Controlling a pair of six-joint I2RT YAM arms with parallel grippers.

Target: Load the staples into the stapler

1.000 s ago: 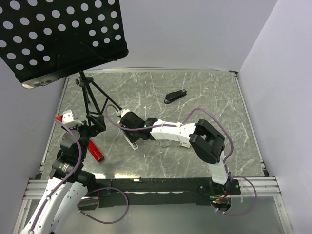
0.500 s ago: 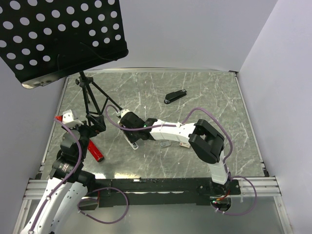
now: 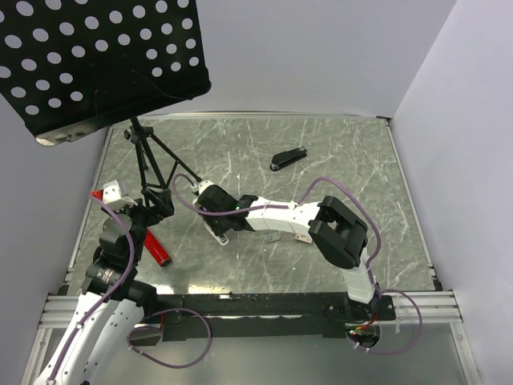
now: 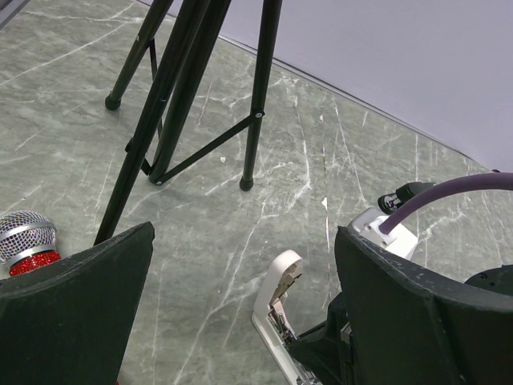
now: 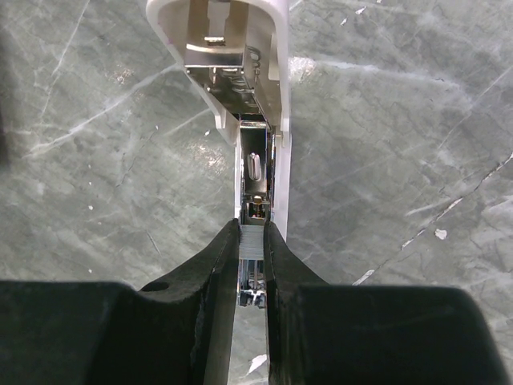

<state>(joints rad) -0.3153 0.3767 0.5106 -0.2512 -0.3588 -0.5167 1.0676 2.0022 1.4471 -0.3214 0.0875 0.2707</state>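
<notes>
A white stapler [image 3: 219, 233] lies open on the marble table, its lid swung up [image 5: 232, 48] and its metal channel [image 5: 255, 172] bare. My right gripper [image 3: 216, 218] reaches left over it, shut on a short grey strip of staples [image 5: 252, 241] held just above the front half of the channel. A tiny pale staple box [image 3: 303, 237] and a greyish see-through rectangle [image 3: 272, 236] lie under the right forearm. My left gripper [image 3: 156, 207] is open and empty, just left of the white stapler [image 4: 280, 309].
A black stapler [image 3: 288, 159] lies at the back centre. A black tripod [image 3: 148, 164] with a perforated black panel [image 3: 96, 56] stands at the back left. A red microphone [image 3: 158, 247] with a silver head [image 4: 28, 237] lies by the left arm.
</notes>
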